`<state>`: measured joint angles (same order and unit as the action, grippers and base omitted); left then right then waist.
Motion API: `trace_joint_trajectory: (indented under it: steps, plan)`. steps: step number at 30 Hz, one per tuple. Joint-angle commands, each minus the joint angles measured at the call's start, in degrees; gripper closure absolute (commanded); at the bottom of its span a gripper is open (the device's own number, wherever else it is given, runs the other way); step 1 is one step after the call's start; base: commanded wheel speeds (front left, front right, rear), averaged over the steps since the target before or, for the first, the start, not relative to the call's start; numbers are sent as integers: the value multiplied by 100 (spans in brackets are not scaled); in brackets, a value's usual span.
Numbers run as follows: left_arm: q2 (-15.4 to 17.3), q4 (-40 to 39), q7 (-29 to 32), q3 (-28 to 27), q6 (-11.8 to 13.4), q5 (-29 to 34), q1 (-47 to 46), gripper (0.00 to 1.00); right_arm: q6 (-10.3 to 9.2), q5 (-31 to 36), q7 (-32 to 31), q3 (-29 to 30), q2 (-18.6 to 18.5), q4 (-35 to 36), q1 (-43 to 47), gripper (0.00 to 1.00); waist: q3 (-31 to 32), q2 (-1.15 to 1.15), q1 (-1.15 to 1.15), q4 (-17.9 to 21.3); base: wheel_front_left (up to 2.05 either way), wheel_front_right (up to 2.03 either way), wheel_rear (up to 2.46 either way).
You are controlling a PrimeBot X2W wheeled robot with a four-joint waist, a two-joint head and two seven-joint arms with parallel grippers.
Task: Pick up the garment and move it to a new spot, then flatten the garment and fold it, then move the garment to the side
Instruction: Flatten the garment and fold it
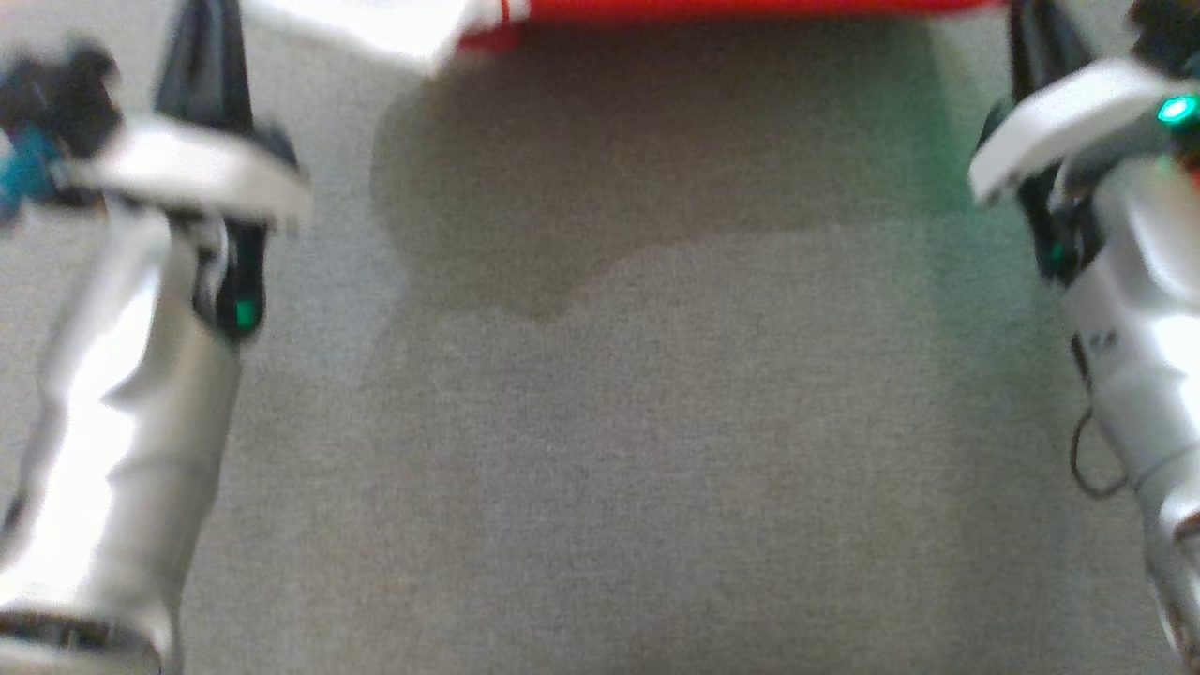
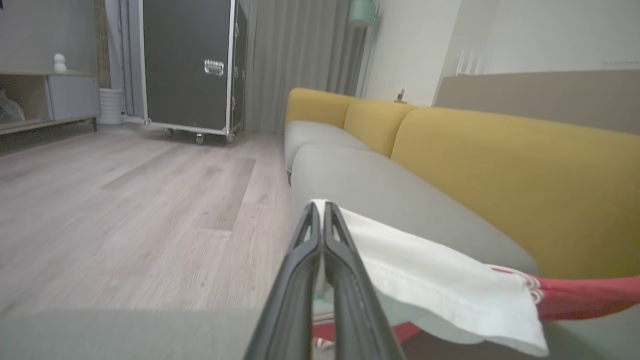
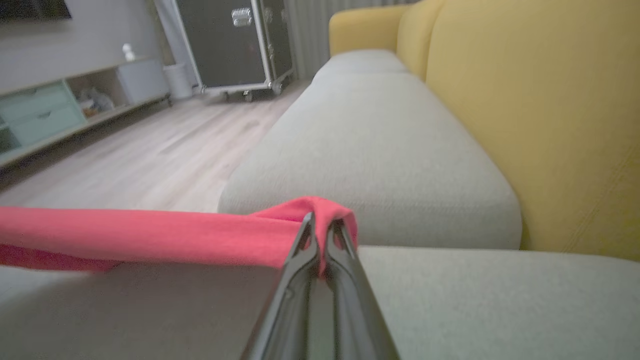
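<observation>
The garment is red (image 1: 731,7) with a white sleeve (image 1: 375,23), and it hangs stretched across the top edge of the head view above the grey sofa seat (image 1: 600,450). My left gripper (image 2: 320,212) is shut on the edge of the white sleeve (image 2: 440,285), and the red body (image 2: 585,297) trails off to the right. My right gripper (image 3: 320,225) is shut on a bunched corner of the red fabric (image 3: 150,232), which runs taut to the left. Both pale forearms (image 1: 141,394) frame the seat, and a shadow lies under the cloth.
The sofa's yellow backrest (image 2: 525,175) rises behind the grey cushions (image 3: 370,145). Wooden floor (image 2: 125,210) lies beyond the seat's front edge. A black wheeled flight case (image 2: 187,65) and a low cabinet (image 3: 40,115) stand far off by the wall.
</observation>
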<state>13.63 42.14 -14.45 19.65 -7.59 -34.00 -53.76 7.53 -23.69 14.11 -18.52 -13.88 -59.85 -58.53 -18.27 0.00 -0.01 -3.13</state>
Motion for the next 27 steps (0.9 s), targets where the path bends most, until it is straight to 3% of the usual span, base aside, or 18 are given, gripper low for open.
trace_joint_trajectory:
  steps: [1,6,14,27]
  plan:
    - [415,-222,-49,-55,11,-90,56,100,-4,-79,-61,-197,-68,124,81,100,263,0,1,42,0,0,0]
    - [709,-377,40,301,11,-538,1196,100,-4,-513,-555,-908,-331,160,791,100,829,0,1,76,0,0,0]
    - [1272,-1491,1245,1283,10,-1275,2920,100,-4,-1585,-1547,-2224,-1105,947,1866,100,1632,0,1,102,0,0,0]
    - [2179,-2941,2186,1251,84,-2260,4126,100,-4,-2642,-2366,-3372,-1799,1939,2260,100,1979,0,1,268,0,0,0]
